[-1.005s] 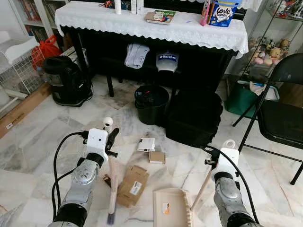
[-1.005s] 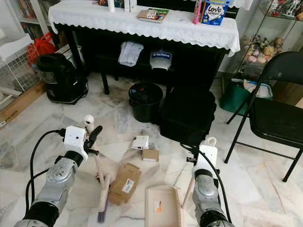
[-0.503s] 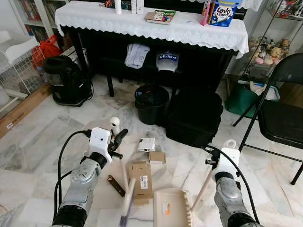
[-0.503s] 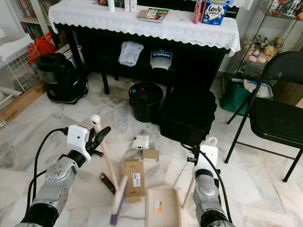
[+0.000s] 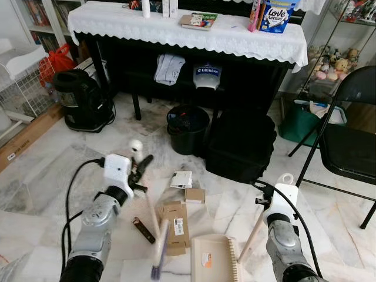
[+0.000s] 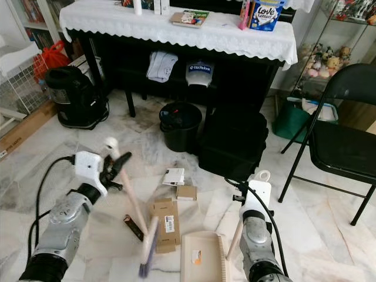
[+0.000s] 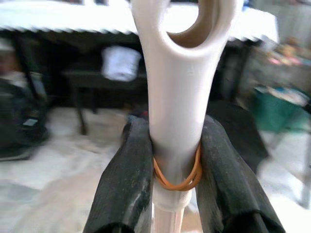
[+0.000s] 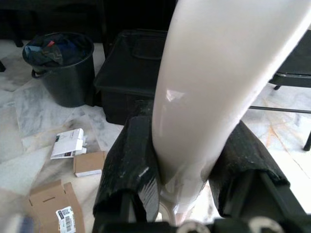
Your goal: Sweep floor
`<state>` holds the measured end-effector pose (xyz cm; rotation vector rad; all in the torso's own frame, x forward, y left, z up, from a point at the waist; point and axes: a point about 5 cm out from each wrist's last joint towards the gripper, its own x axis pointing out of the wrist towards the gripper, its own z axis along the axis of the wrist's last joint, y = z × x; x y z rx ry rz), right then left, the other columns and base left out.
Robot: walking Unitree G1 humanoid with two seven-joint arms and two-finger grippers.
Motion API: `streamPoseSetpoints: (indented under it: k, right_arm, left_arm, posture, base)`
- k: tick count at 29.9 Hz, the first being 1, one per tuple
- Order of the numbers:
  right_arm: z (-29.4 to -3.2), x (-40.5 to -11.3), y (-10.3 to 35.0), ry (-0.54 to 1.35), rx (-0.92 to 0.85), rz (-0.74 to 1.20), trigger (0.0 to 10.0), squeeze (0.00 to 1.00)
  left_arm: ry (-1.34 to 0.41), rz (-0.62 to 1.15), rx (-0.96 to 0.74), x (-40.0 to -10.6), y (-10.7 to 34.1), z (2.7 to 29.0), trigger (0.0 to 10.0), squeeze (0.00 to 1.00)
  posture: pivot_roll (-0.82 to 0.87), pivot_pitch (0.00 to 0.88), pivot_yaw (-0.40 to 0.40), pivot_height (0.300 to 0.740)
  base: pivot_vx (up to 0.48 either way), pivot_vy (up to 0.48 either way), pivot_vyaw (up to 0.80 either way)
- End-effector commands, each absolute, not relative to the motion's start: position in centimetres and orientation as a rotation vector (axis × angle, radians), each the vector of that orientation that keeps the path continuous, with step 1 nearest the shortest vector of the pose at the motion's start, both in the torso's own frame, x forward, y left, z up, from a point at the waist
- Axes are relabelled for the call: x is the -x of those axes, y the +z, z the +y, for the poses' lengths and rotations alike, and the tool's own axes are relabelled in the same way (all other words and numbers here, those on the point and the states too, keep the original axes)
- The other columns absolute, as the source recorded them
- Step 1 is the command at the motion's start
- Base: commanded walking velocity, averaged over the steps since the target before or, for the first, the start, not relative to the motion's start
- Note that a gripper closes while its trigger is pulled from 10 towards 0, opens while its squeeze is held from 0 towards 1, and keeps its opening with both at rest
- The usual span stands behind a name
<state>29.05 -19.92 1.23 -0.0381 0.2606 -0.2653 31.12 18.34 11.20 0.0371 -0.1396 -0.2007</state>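
Note:
My left gripper (image 5: 140,168) is shut on the top of a cream broom handle (image 5: 150,204), which slants down to the brush head (image 5: 160,252) on the marble floor. In the left wrist view both fingers (image 7: 125,179) clamp the handle (image 7: 179,97) above an orange rubber band. The brush head rests against a flat cardboard box (image 5: 175,218). A cream dustpan (image 5: 214,259) lies just right of the box, and my right gripper (image 5: 264,204) is shut on its long handle (image 8: 214,87). A small brown box (image 5: 194,195), a white box (image 5: 181,180) and a dark bar (image 5: 143,230) lie nearby.
Ahead stand a black bucket (image 5: 188,128), a black case (image 5: 241,147) and a table with a white cloth (image 5: 117,23). A black vacuum (image 5: 82,100) is at the left, a folding chair (image 5: 346,147) at the right. A long carton (image 5: 26,138) lies far left.
The brush swung right and pushed the cardboard box toward the dustpan, turning it straight. The left gripper then rose a little, tilting the handle. The right arm and dustpan stayed still.

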Motion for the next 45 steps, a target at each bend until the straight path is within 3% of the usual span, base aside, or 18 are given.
streamPoseSetpoints:
  k: [1, 9, 14, 30, 45]
  right_arm:
    - [-20.6, -29.0, 1.3, -0.290, 0.055, 0.271, 10.0, 0.00]
    - [-20.6, -29.0, 1.3, -0.296, 0.046, 0.267, 10.0, 0.00]
    - [-20.6, -29.0, 1.3, -0.297, 0.047, 0.264, 10.0, 0.00]
    - [-20.3, -29.1, 1.4, -0.284, 0.057, 0.249, 10.0, 0.00]
    - [-20.3, -29.2, 1.5, -0.283, 0.060, 0.247, 10.0, 0.00]
  left_arm:
    - [-0.166, -0.259, -0.067, -31.6, 13.8, 18.6, 10.0, 0.00]
    - [-0.107, -0.269, -0.051, -31.2, 13.2, 17.9, 10.0, 0.00]
    - [-0.103, -0.248, -0.044, -30.9, 12.5, 17.2, 10.0, 0.00]
    - [-0.057, -0.247, -0.044, -30.9, 12.4, 17.8, 10.0, 0.00]
    - [-0.050, -0.244, -0.044, -31.0, 12.3, 17.9, 10.0, 0.00]
  posture:
    - [0.06, 0.029, -0.041, 0.740]
    - [0.06, 0.025, -0.039, 0.740]
    - [0.06, 0.024, -0.039, 0.740]
    - [0.06, 0.003, -0.035, 0.740]
    - [0.06, 0.000, -0.040, 0.740]
  base:
    - [0.000, 0.000, 0.00]
    - [0.000, 0.000, 0.00]
    - [0.000, 0.000, -0.77]
    - [0.000, 0.000, -0.05]
    - [0.274, 0.000, 0.00]
